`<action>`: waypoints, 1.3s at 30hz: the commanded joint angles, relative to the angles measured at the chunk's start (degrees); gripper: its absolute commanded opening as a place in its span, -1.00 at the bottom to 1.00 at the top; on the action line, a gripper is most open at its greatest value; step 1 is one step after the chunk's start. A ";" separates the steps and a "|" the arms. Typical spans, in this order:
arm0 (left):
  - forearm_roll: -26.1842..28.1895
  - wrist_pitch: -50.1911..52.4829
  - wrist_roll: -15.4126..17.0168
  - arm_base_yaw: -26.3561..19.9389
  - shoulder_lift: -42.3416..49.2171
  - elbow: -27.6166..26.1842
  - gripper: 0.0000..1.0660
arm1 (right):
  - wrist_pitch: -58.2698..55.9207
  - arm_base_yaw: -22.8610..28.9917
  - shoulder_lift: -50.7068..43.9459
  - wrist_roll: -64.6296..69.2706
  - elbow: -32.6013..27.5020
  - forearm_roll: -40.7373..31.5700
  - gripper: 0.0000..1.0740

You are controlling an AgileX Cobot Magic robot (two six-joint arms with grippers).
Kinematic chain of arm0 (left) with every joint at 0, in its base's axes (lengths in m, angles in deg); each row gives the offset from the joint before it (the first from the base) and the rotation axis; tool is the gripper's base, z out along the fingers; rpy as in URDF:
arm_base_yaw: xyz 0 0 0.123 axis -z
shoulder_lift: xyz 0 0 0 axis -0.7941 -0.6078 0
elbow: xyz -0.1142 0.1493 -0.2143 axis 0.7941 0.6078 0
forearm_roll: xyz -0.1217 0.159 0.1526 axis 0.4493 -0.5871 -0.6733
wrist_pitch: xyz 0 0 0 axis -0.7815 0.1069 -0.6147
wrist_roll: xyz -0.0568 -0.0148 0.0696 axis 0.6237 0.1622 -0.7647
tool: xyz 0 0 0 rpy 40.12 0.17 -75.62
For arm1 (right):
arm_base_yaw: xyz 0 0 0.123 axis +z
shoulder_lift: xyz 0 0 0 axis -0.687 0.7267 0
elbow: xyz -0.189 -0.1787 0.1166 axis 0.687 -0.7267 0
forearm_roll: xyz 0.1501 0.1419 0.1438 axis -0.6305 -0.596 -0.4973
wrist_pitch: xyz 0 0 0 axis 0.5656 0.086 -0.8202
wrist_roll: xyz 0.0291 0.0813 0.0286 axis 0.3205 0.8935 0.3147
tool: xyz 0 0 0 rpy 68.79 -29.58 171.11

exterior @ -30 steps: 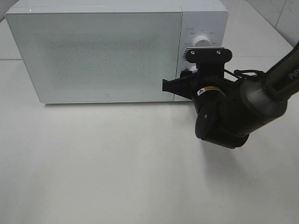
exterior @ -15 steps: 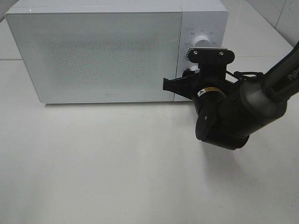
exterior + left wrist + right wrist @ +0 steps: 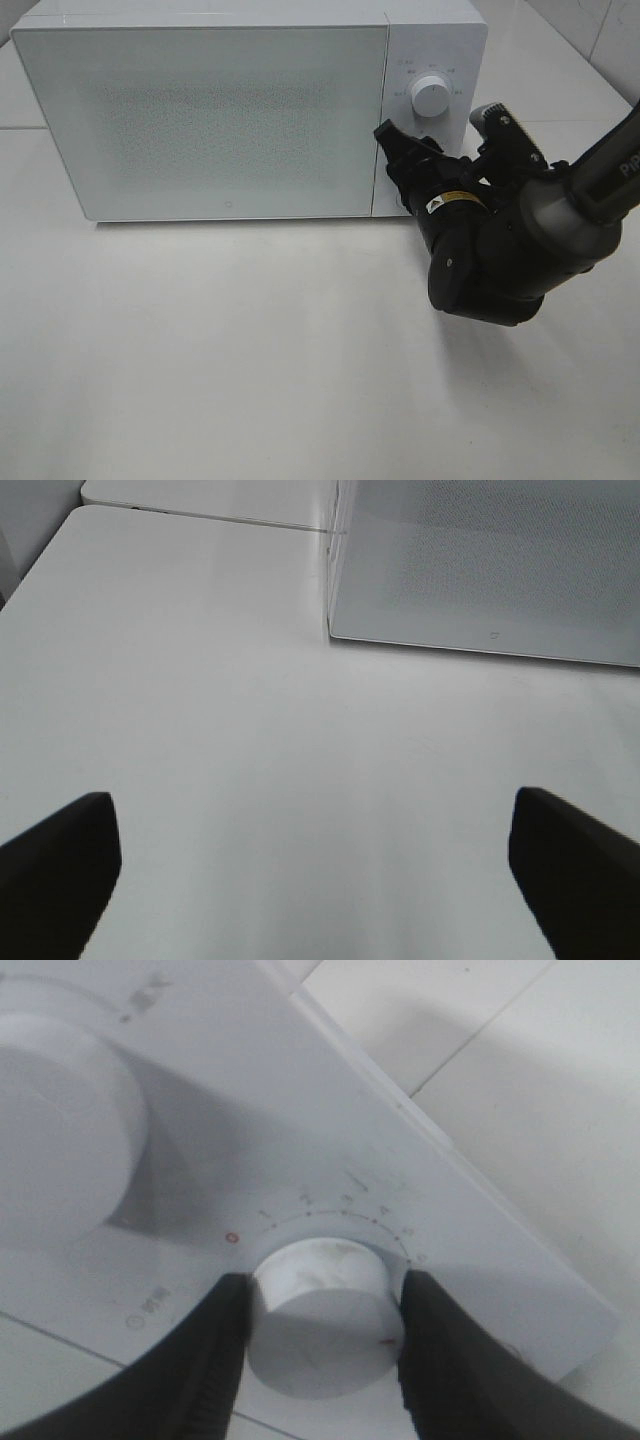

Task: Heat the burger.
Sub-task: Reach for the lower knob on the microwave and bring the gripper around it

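Grips the lower knob (image 3: 320, 1290) of the shut microwave (image 3: 230, 110) with the right gripper (image 3: 318, 1360), jaws half apart. Holds the left gripper (image 3: 320, 870) wide open over the surface (image 3: 250, 730), empty. Cannot see the burger, so cannot tell its place or heading.

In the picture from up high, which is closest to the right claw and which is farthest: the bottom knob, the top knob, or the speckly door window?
1. Bottom knob: pinched between the right gripper's fingers, so the gripper hides it from above.
2. Top knob: just above, on the control panel.
3. Door window: farthest, away to the left.
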 commanded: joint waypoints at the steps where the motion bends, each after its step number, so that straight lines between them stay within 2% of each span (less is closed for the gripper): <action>1: 0.34 0.69 0.23 -0.11 0.97 0.17 0.83 | 1.03 0.34 -0.69 11.97 2.01 10.03 -1.00; 2: 0.34 0.69 0.23 -0.11 0.97 0.17 0.83 | 0.86 0.34 -0.69 20.17 2.01 10.03 -1.00; 4: 0.34 0.69 0.23 -0.11 0.97 0.17 0.83 | 0.86 0.34 -0.69 23.32 2.01 10.08 -1.00; 5: 0.34 0.69 0.23 -0.11 0.97 0.17 0.83 | 1.09 0.34 -0.69 30.02 2.01 10.43 -1.00; 16: 0.34 0.69 0.23 -0.11 0.97 0.17 0.83 | 3.72 0.34 -0.69 51.62 2.01 12.83 -1.00; 29: 0.34 0.69 0.23 -0.11 0.97 0.17 0.83 | 4.01 0.34 -0.69 52.31 2.01 13.01 -1.00; 39: 0.34 0.69 0.23 -0.11 0.97 0.17 0.83 | 4.53 0.34 -0.69 51.17 2.01 10.31 -0.85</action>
